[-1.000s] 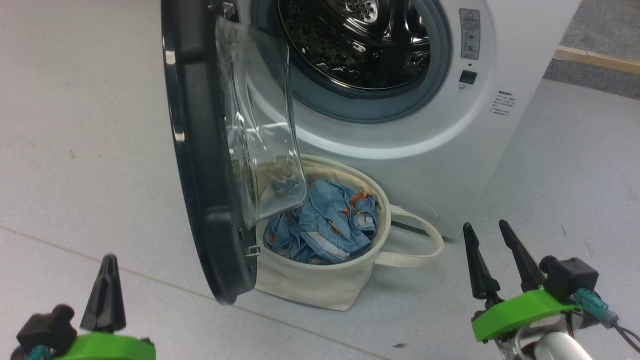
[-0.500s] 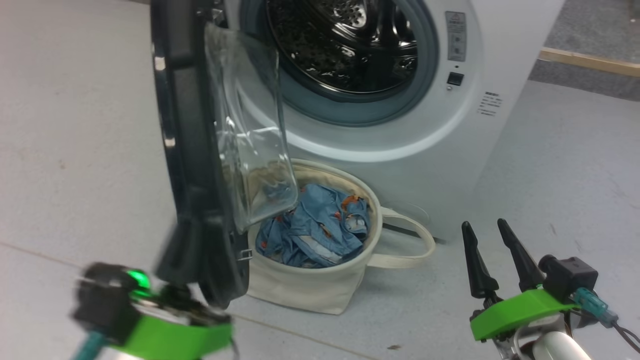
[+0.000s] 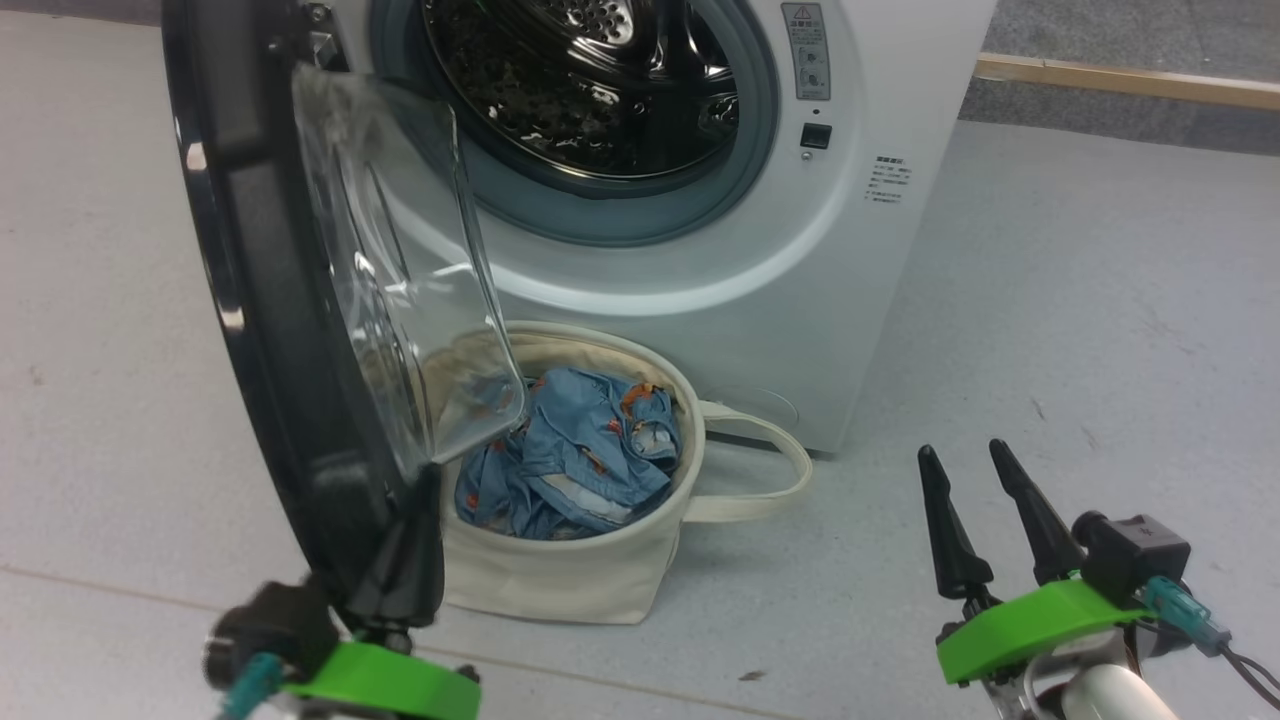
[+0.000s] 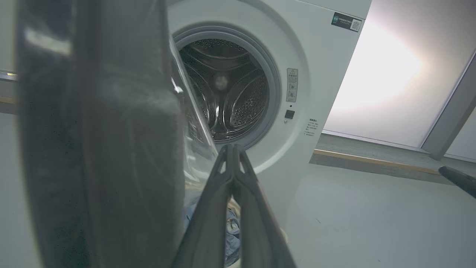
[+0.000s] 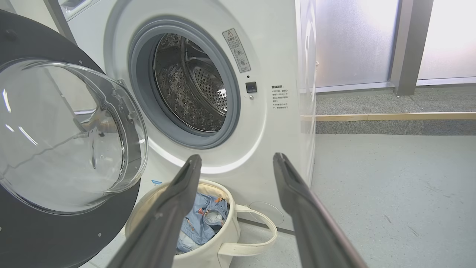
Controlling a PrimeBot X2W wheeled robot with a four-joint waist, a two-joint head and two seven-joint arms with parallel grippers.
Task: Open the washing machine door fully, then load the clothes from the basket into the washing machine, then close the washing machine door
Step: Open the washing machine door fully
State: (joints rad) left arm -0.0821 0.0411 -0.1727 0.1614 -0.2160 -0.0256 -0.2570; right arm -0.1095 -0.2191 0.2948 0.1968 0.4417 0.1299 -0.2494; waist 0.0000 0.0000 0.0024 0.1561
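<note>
Reading what I can first: on the washing machine [image 3: 800, 280], right of the drum [image 3: 590, 90] opening, a grey warning sticker [image 3: 808, 50] carries a triangle sign, but its print is too small to read. Below it sits a small black square [image 3: 815, 135], then a few printed lines [image 3: 888, 180], also unreadable. The left wrist view shows a dark label [image 4: 346, 22] with a code square at the machine's upper right corner. The right wrist view shows a bit of blue sticker [image 5: 156, 182] low on the front.

The door [image 3: 250, 300] stands open at the left of the head frame, edge towards me, its glass bowl hanging over the left part of the basket [image 3: 560, 590]. The basket sits on the floor [image 3: 1050, 330] against the machine, lower centre, with the blue clothes [image 3: 570, 450] inside.

My left fingers [image 3: 400, 570] are clenched on nothing, just beside the door's bottom rim; I can't tell if they touch. My right fingers [image 3: 950, 550] are spread apart, lower right, well clear of the basket. A wooden strip [image 3: 1130, 80] crosses the upper right.
</note>
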